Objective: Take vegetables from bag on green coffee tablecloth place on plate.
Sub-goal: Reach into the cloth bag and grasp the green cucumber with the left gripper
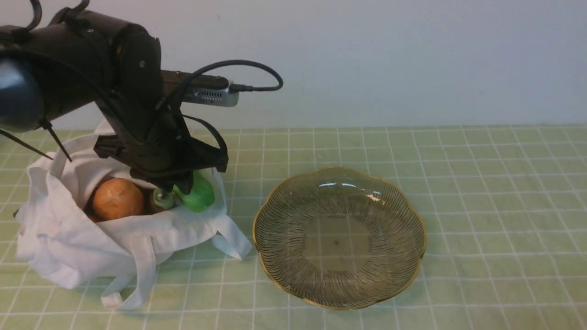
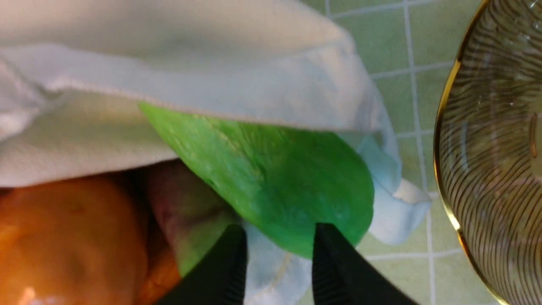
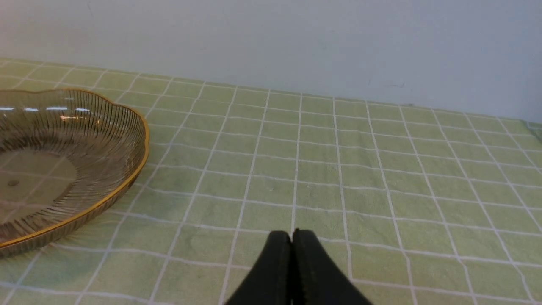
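- Your left gripper hangs down into the open top of the white cloth bag.
- Its two black fingers are spread apart with a gap between them. They hold nothing.
- The finger tips sit right at the end of the bright green cucumber. One tip is at the cucumber's edge, but you cannot tell if it touches. The other tip is beside the cucumber, over white cloth.
- The cucumber lies inside the bag, on the side nearest the plate. A fold of the bag covers part of it.
- The round orange-brown potato ball is in the bag too, on the side away from the plate.
- The brown root lies between the ball and the cucumber. Its pale green cut end faces you in the front view.
- So all three vegetables are in the bag.
- The bag sits on the left part of the green tablecloth, and it looks soft and crumpled.
- One strap of the bag lies on the cloth and ends just beside the plate's gold rim.
- The plate is see-through glass with thin dark lines and a wavy gold edge. It rests flat on the tablecloth, to the right of the bag.
- Your right gripper has its two black fingers pressed together, with nothing between them.
- It hangs over bare tablecloth, to the right of the plate and apart from it.
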Robot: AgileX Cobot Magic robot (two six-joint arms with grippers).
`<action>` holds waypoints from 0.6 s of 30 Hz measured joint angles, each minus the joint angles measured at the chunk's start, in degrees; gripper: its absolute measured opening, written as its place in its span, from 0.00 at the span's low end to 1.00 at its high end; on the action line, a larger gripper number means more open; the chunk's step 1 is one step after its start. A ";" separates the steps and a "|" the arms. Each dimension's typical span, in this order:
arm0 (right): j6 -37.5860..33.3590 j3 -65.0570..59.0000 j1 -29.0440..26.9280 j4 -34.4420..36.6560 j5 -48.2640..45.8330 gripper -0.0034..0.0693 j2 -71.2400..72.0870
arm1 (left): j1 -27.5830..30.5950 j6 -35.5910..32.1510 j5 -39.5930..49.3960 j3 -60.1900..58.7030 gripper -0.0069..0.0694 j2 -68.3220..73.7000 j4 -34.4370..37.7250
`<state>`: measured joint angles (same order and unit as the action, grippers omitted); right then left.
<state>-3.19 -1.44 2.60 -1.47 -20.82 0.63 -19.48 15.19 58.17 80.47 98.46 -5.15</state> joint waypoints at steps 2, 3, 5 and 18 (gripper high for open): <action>0.00 0.00 0.00 0.00 0.00 0.03 0.00 | 0.00 0.34 -1.16 0.38 0.51 0.00 -0.71; 0.00 0.00 0.00 0.00 0.00 0.03 0.00 | 0.00 0.81 -1.99 0.50 0.58 0.00 -1.38; 0.00 0.00 0.00 0.00 0.00 0.03 0.00 | 0.00 2.53 -2.89 0.49 0.68 0.14 -2.16; 0.00 0.00 0.00 0.00 0.00 0.03 0.00 | 0.00 11.92 -4.29 0.67 0.90 6.19 -2.79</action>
<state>-3.19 -1.44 2.60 -1.47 -20.82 0.63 -19.48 27.11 53.87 81.14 104.65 -7.94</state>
